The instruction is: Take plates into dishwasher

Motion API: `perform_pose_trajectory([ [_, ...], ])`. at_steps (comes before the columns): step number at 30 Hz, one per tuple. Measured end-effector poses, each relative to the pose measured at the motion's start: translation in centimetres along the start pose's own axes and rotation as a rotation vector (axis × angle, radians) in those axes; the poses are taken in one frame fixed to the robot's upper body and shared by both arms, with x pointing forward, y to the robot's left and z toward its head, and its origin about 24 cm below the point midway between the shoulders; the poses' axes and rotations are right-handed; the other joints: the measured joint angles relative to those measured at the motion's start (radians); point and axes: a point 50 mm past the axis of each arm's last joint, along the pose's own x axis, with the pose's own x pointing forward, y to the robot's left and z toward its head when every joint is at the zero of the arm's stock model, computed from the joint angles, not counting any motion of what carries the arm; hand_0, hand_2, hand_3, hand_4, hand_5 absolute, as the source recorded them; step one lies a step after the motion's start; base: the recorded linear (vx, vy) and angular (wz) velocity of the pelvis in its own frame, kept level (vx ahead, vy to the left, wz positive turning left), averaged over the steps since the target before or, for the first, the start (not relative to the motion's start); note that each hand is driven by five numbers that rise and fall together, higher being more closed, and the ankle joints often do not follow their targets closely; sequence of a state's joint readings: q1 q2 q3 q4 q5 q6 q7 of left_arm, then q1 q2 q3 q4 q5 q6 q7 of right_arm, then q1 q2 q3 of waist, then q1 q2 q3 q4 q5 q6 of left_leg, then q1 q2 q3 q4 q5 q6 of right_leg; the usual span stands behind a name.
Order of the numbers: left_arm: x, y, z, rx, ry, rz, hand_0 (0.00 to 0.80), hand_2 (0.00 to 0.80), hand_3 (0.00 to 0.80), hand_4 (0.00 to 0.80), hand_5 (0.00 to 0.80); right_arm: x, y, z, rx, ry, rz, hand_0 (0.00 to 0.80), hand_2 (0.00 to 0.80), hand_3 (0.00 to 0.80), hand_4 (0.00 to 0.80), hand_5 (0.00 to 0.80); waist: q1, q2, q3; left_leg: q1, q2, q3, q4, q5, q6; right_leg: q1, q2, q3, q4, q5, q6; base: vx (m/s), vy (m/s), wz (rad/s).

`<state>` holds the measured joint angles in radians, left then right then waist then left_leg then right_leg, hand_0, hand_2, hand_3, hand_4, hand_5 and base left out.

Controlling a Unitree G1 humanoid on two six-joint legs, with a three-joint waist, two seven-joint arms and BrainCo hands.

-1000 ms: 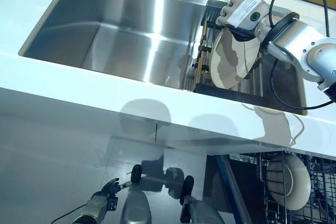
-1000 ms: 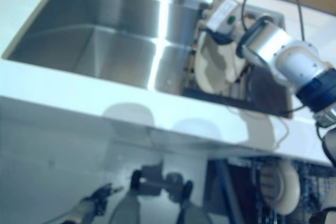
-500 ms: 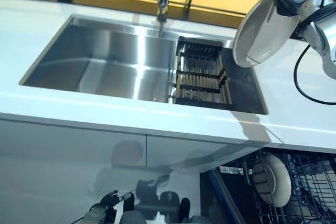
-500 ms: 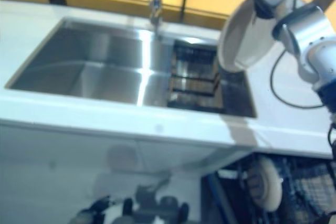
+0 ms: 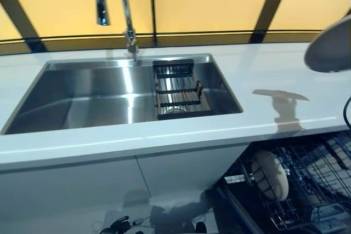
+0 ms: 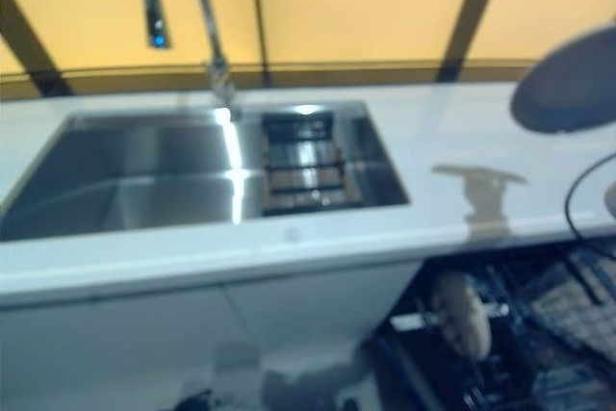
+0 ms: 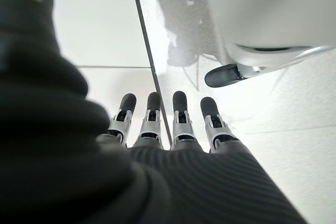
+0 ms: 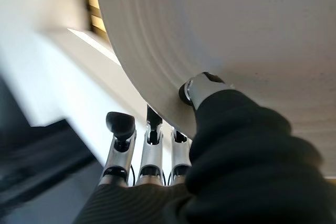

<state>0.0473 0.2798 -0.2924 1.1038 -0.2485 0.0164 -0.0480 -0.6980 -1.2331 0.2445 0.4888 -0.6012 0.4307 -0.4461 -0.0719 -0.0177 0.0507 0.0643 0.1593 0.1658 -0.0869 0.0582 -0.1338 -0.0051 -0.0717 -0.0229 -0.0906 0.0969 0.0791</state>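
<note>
Transport is the step in hand: right hand (image 8: 157,156) pinches a plate (image 5: 329,45) at the frame's right edge; left hand (image 7: 163,124) hangs relaxed. Next, lowering it into the dishwasher rack (image 5: 307,184) beside the racked plate (image 5: 270,175).

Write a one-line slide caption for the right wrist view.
The right robot hand pinches a white plate by its rim, thumb on one face and fingers behind the other.

Plate (image 8: 236,30): plain off-white. Sink (image 5: 82,102): brushed steel. Countertop (image 5: 274,80): glossy white. Wall panels (image 5: 208,6): yellow, divided by dark strips. Dishwasher rack (image 5: 307,184): dark wire grid, second cream plate (image 5: 270,175).
</note>
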Motion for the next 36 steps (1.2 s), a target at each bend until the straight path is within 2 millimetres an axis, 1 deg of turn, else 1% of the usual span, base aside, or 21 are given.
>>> perform_pose_trajectory([
  [1, 0.0, 0.0, -0.1, 0.0, 0.003, -0.001, 0.0, 0.0, 0.0, 0.0, 0.0, -0.5, 0.6, -0.9, -0.016, 0.023, 0.024, 0.8, 0.8, 0.8, 0.8, 0.8, -0.022, 0.004, -0.002, 0.005, 0.001, 0.011, -0.001, -0.003, -0.001, -0.001, 0.002, 0.01, 0.0, 0.0, 0.0, 0.053, 0.012, -0.27],
  [2, 0.0, 0.0, -0.1, 0.0, 0.007, -0.002, 0.0, 0.0, 0.0, 0.0, 0.0, -0.9, 1.0, -1.3, -0.027, 0.031, 0.037, 0.8, 0.8, 0.8, 0.8, 0.8, -0.029, 0.006, -0.003, 0.012, 0.003, 0.023, -0.002, -0.007, -0.002, -0.001, 0.003, 0.019, 0.0, 0.0, 0.0, 0.039, 0.007, -0.29],
  [3, 0.0, -0.1, -0.2, 0.004, 0.009, -0.003, 0.0, 0.0, 0.0, 0.0, 0.0, -1.3, 1.3, -1.9, -0.039, 0.038, 0.05, 0.8, 0.8, 0.8, 0.8, 0.8, -0.045, 0.009, -0.005, 0.017, 0.004, 0.031, -0.002, -0.01, -0.002, -0.001, 0.006, 0.028, 0.0, 0.001, 0.0, 0.033, 0.003, -0.25],
  [5, 0.0, -0.1, -0.2, 0.03, 0.012, -0.005, 0.0, 0.0, 0.0, 0.0, 0.0, -1.8, 1.8, -3.0, -0.05, 0.066, 0.071, 0.8, 0.8, 0.8, 0.8, 0.8, -0.058, 0.012, -0.006, 0.022, 0.005, 0.05, -0.002, -0.015, -0.002, -0.007, 0.009, 0.045, 0.0, 0.002, 0.0, 0.023, 0.0, -0.25],
  [7, 0.0, -0.2, -0.2, 0.037, 0.014, -0.012, 0.0, 0.0, 0.0, 0.0, 0.0, -2.4, 2.2, -4.3, -0.06, 0.095, 0.097, 0.8, 0.8, 0.8, 0.8, 0.8, -0.073, 0.013, -0.006, 0.029, 0.006, 0.056, -0.002, -0.021, -0.004, -0.007, 0.014, 0.059, 0.0, 0.003, 0.0, 0.012, 0.001, -0.22],
  [11, 0.1, -0.3, 0.0, 0.036, 0.007, -0.016, 0.0, 0.0, 0.0, 0.0, 0.0, -3.3, 2.8, -5.9, -0.05, 0.127, 0.137, 0.8, 0.8, 0.8, 0.8, 0.8, -0.106, 0.017, -0.003, 0.031, 0.007, 0.075, -0.003, -0.024, -0.004, -0.016, 0.016, 0.074, 0.0, 0.005, 0.0, 0.001, 0.003, -0.14],
  [15, 0.3, -0.9, 0.4, 0.032, 0.001, -0.029, 0.0, 0.0, 0.0, 0.0, 0.0, -3.9, 3.0, -6.9, -0.048, 0.144, 0.159, 0.8, 0.8, 0.8, 0.8, 0.8, -0.115, 0.026, 0.01, 0.045, 0.007, 0.094, -0.003, -0.03, -0.004, -0.016, 0.017, 0.094, 0.0, 0.006, 0.002, -0.012, -0.008, -0.14],
  [16, 0.3, -0.9, 0.5, 0.032, 0.0, -0.029, 0.0, 0.0, 0.0, 0.0, 0.0, -4.0, 3.2, -7.0, -0.049, 0.144, 0.169, 0.8, 0.8, 0.8, 0.8, 0.8, -0.114, 0.028, 0.011, 0.046, 0.008, 0.098, -0.003, -0.031, -0.004, -0.016, 0.017, 0.095, 0.0, 0.006, 0.002, -0.01, -0.006, -0.11],
  [18, 0.3, -0.9, 0.6, 0.033, -0.004, -0.028, 0.0, 0.0, 0.0, 0.0, 0.0, -4.5, 3.7, -7.2, -0.05, 0.142, 0.209, 0.8, 0.8, 0.8, 0.8, 0.8, -0.132, 0.037, 0.016, 0.046, 0.008, 0.1, -0.003, -0.032, -0.005, -0.017, 0.017, 0.096, 0.0, 0.006, 0.002, -0.029, -0.01, -0.04],
  [21, 0.3, -0.9, 0.8, 0.034, -0.006, -0.028, 0.0, 0.0, 0.0, 0.0, 0.0, -5.1, 4.3, -7.6, -0.04, 0.148, 0.265, 0.8, 0.8, 0.8, 0.8, 0.8, -0.138, 0.045, 0.024, 0.046, 0.008, 0.105, -0.003, -0.033, -0.006, -0.019, 0.018, 0.099, 0.0, 0.006, 0.002, -0.028, -0.011, -0.04],
  [24, 0.4, -0.9, 1.3, 0.036, -0.017, -0.027, 0.0, 0.0, 0.0, 0.0, 0.0, -5.7, 5.1, -8.0, -0.022, 0.177, 0.333, 0.8, 0.8, 0.8, 0.8, 0.8, -0.137, 0.046, 0.028, 0.046, 0.009, 0.106, -0.003, -0.034, -0.005, -0.02, 0.018, 0.099, 0.0, 0.006, 0.002, 0.0, 0.0, 0.0],
  [28, 0.5, -0.9, 1.6, 0.037, -0.024, -0.027, 0.0, 0.0, 0.0, 0.0, 0.0, -7.1, 6.8, -7.4, 0.072, 0.217, 0.444, 0.8, 0.8, 0.8, 0.8, 0.8, -0.136, 0.038, 0.034, 0.046, 0.008, 0.106, -0.003, -0.034, -0.005, -0.02, 0.019, 0.099, 0.0, 0.006, 0.002, 0.0, 0.0, 0.0],
  [31, 0.5, -0.8, 1.5, 0.037, -0.017, -0.025, 0.0, 0.0, 0.0, 0.0, 0.0, -9.1, 8.8, -6.4, 0.151, 0.254, 0.557, 0.8, 0.8, 0.8, 0.8, 0.8, -0.134, 0.031, 0.042, 0.046, 0.008, 0.106, -0.002, -0.034, -0.005, -0.02, 0.019, 0.099, 0.0, 0.006, 0.002, 0.0, 0.0, 0.0],
  [36, 0.5, -0.8, 1.6, 0.037, -0.013, -0.023, 0.0, 0.0, 0.0, 0.0, 0.0, -11.1, 10.7, -5.1, 0.186, 0.269, 0.712, 0.8, 0.8, 0.8, 0.8, 0.8, -0.131, 0.031, 0.044, 0.047, 0.006, 0.105, -0.001, -0.034, -0.005, -0.018, 0.019, 0.098, 0.0, 0.006, 0.002, 0.0, 0.0, 0.0],
])
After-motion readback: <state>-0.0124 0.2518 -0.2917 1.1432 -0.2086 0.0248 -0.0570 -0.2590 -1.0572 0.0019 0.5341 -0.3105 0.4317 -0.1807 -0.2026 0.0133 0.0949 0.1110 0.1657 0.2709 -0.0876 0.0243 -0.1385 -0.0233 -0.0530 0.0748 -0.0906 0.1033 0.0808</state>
